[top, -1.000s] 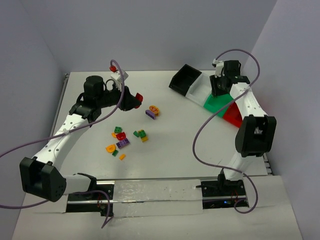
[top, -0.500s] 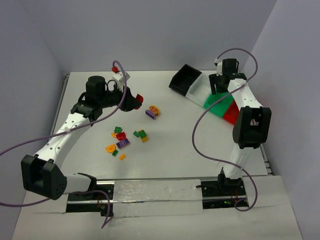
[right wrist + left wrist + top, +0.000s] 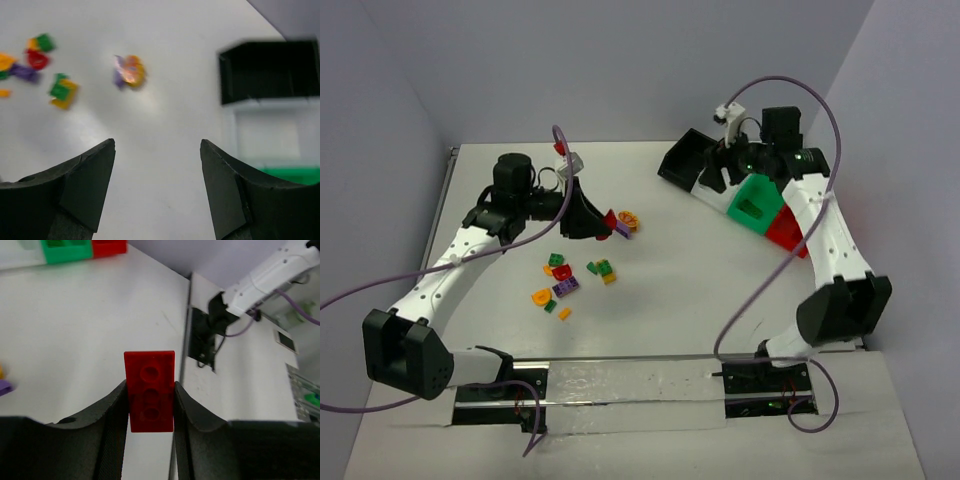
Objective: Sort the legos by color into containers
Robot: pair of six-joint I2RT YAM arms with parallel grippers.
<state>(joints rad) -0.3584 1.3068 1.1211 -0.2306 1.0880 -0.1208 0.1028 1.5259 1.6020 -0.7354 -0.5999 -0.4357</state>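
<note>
Four containers (image 3: 761,191), one red lego (image 3: 149,390) held, about twelve loose legos (image 3: 566,286)

White table (image 3: 660,300). Loose legos (image 3: 565,280) scattered on the near side of the left gripper (image 3: 608,222), with a purple-orange pair (image 3: 626,222) just beside its tip. Bin row sits just beside the right gripper (image 3: 157,150): black bin (image 3: 682,160), white bin (image 3: 710,187), green bin (image 3: 755,203), red bin (image 3: 786,232).

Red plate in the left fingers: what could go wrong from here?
1. The red plate is pinched only by its edges between the left fingers, with its top sticking past the tips; it may pivot or slip in transit.
2. The red bin sits at the row's far end, with the right arm reaching past it; the arms could clash at the drop.
</note>
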